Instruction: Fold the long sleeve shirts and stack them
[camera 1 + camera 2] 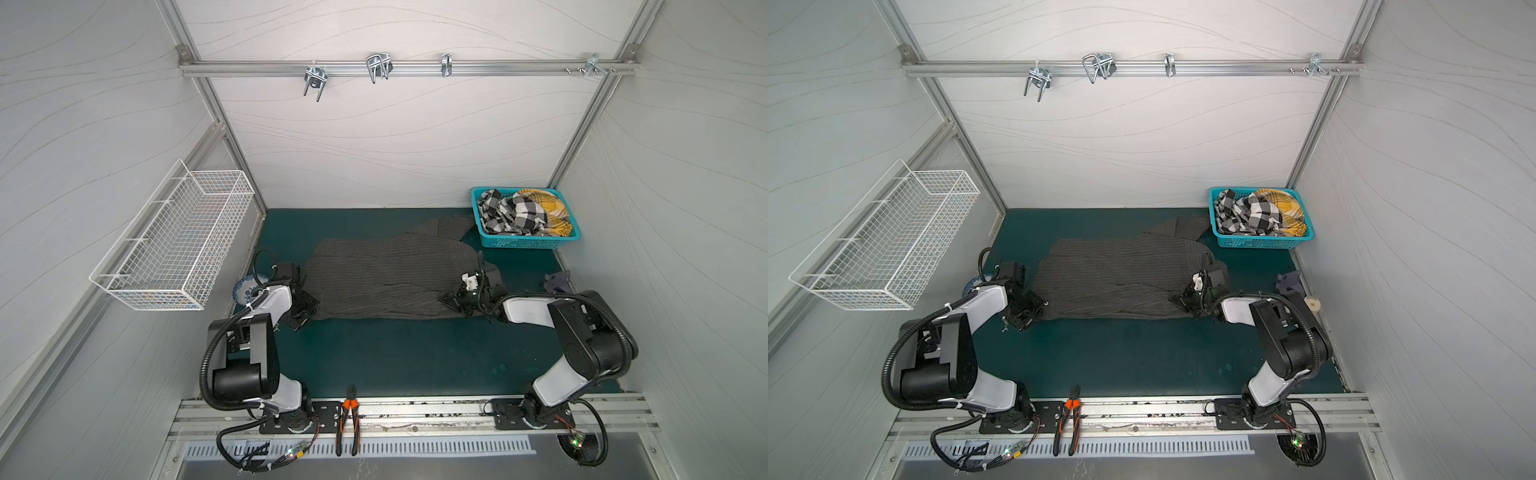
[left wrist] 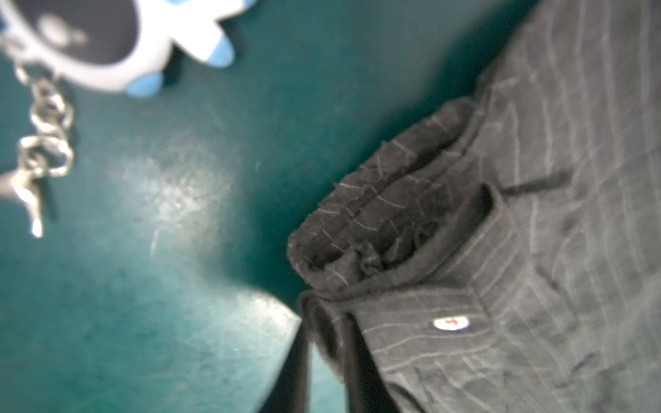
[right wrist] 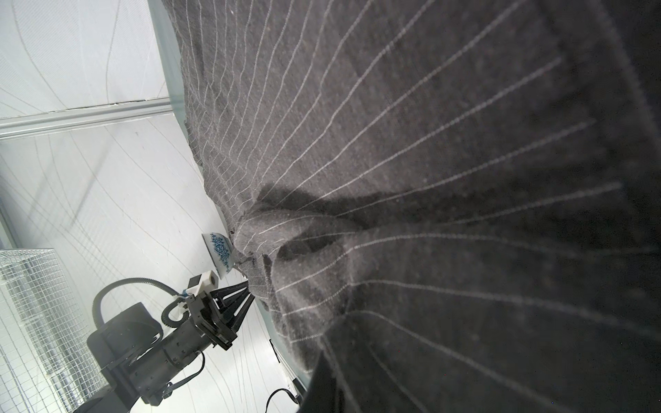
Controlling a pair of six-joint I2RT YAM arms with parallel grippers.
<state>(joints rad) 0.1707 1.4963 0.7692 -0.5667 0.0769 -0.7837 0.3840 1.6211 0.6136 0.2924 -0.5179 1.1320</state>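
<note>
- The left gripper (image 3: 246, 286) is closing on the left end of the pinstriped shirt (image 1: 374, 278), which lies spread across the green mat (image 1: 415, 357).
- The right gripper (image 1: 448, 300) is clamped on the shirt's right edge, where the cloth bunches.
- Only the left wrist view shows a white button (image 2: 450, 323) near that end.

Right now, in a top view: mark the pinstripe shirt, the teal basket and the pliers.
pinstripe shirt (image 1: 374, 282): a top view, middle of the spread cloth.
teal basket (image 1: 525, 242): a top view, its near wall.
pliers (image 1: 350, 401): a top view, the joint where the orange handles meet.
</note>
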